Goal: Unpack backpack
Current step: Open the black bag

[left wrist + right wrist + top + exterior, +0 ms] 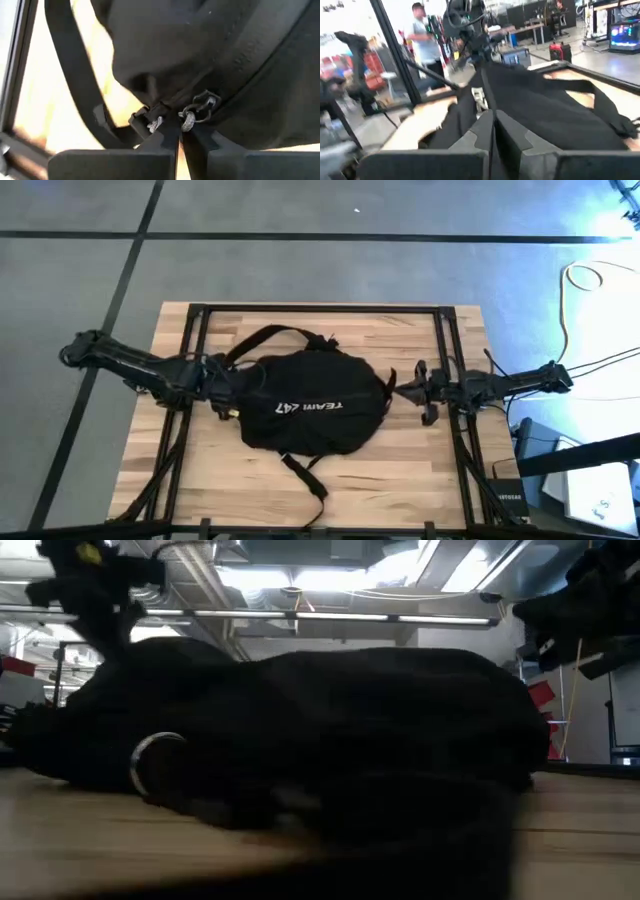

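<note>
We see the backpack (310, 405) lying flat in the middle of the wooden table (400, 480), its white lettering facing up and its straps trailing toward the table's edges. The left gripper (179, 131) sits at the bag's left end, fingers pressed together right at a zipper pull (197, 107) (a small metal ring with cord), seemingly pinching the fabric there. The right gripper (493, 122) is at the bag's right end, its fingers closed and empty above the black fabric. Beyond the table, in the right wrist view, a person (423, 42) stands in the room.
</note>
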Tool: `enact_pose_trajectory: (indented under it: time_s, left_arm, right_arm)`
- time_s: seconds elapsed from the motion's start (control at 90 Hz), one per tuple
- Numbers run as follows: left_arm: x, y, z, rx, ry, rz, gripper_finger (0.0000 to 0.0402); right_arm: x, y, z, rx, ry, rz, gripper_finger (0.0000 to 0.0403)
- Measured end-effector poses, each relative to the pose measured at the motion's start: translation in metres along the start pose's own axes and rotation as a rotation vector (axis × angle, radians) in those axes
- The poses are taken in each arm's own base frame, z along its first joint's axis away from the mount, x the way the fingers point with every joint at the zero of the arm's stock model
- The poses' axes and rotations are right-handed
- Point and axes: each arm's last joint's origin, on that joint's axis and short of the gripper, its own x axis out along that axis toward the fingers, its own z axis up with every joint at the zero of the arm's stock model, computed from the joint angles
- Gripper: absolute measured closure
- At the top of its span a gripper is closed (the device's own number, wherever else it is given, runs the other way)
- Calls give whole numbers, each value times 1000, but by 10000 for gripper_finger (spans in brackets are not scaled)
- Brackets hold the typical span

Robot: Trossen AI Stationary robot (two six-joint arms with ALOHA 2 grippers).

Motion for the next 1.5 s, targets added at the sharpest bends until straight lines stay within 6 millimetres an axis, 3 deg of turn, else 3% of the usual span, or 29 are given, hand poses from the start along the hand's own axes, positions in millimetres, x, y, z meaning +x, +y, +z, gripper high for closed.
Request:
enact_pose_trajectory:
  time_s: [0.267, 0.567, 0.678, 0.911, 1.056, 1.178, 1.389, 1.5]
  left_arm:
    - [-29, -14, 23, 2, -193, -152, 401]
    - [-28, -29, 40, 8, -300, -265, 402]
    - [-21, -37, 46, 39, -305, -279, 402]
    - [-7, -52, 54, 100, -291, -296, 402]
    - [-7, -58, 58, 84, -345, -277, 402]
    - [-13, -63, 58, 84, -394, -286, 402]
    - [-19, -72, 56, 75, -430, -322, 401]
    - [-22, -75, 55, 56, -452, -309, 401]
  right_arm:
    - [7, 2, 1, 57, -12, 4, 402]
    - [28, 10, 5, -10, -78, 116, 402]
    - [44, 13, 5, -57, -33, 109, 402]
    - [112, 29, 13, -126, 99, 74, 402]
    - [164, 45, 20, -198, 107, 187, 387]
    - [202, 54, 25, -216, 99, 203, 336]
    - [256, 61, 16, -185, 174, 130, 207]
    - [280, 70, 14, -146, 184, 159, 170]
